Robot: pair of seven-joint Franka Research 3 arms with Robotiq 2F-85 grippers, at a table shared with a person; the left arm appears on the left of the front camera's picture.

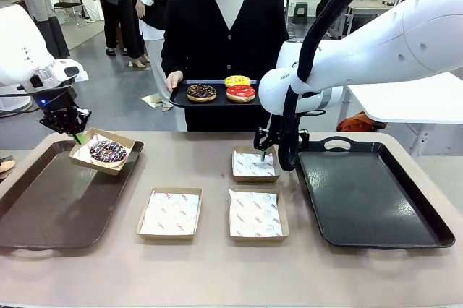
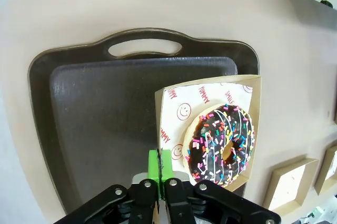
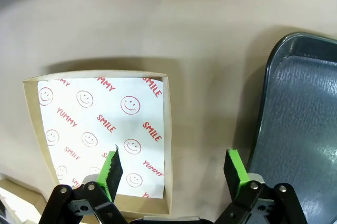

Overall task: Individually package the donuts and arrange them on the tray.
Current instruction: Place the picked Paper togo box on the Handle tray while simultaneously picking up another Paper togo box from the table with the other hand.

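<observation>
Here above tan table (image 1: pixel 217 272), left end effector (image 2: pixel 159 160) clamps box (image 2: pixel 181 103) holding donut (image 2: pixel 210 140), right end effector (image 3: pixel 174 162) agape

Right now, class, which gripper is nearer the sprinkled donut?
Left. The left gripper is shut on the box holding the sprinkled donut; the right gripper hangs open over an empty box farther right.

Open lab hall, worktables (image 1: pixel 414 103) behind.

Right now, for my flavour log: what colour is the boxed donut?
Donut: dark chocolate, multicoloured sprinkles; clearest in left wrist view.
</observation>
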